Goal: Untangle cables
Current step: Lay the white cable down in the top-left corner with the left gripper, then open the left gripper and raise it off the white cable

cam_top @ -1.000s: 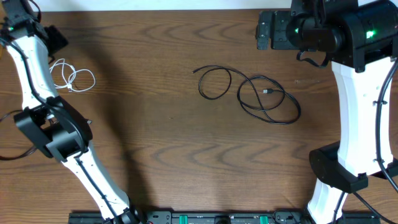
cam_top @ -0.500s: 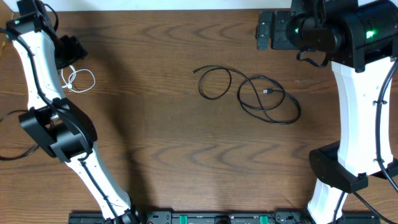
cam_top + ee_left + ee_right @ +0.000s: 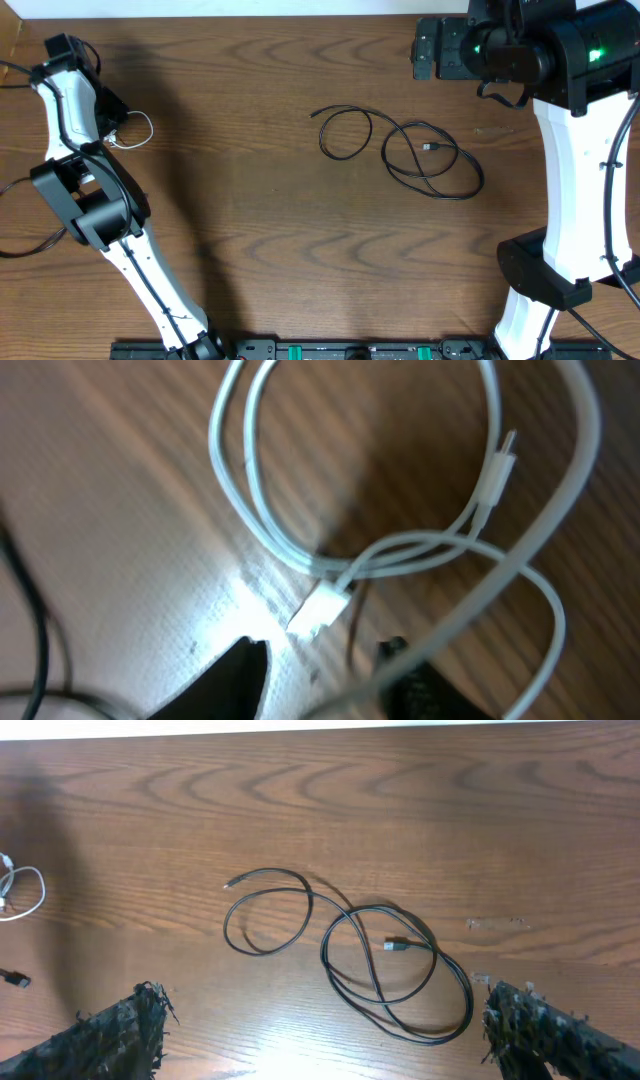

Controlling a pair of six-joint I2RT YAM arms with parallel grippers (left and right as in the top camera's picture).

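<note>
While the left gripper (image 3: 320, 652) hangs part-open, clamping nothing, the thin white coiled cable (image 3: 318, 610) lies just at its 12 o'clock — the right gripper (image 3: 325, 1005) gapes wide, empty.

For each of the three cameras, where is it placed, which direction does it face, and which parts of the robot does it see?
Overhead: fixed above the table, facing straight down; left arm and right arm show.
Left wrist: close above the white cable, facing down; left gripper fingertips at the bottom edge, apart.
Right wrist: raised, facing down at the black cable; right gripper fingertips in the bottom corners, wide apart.
Shared: overhead and right wrist both show the black cable; all three show the white cable.
</note>
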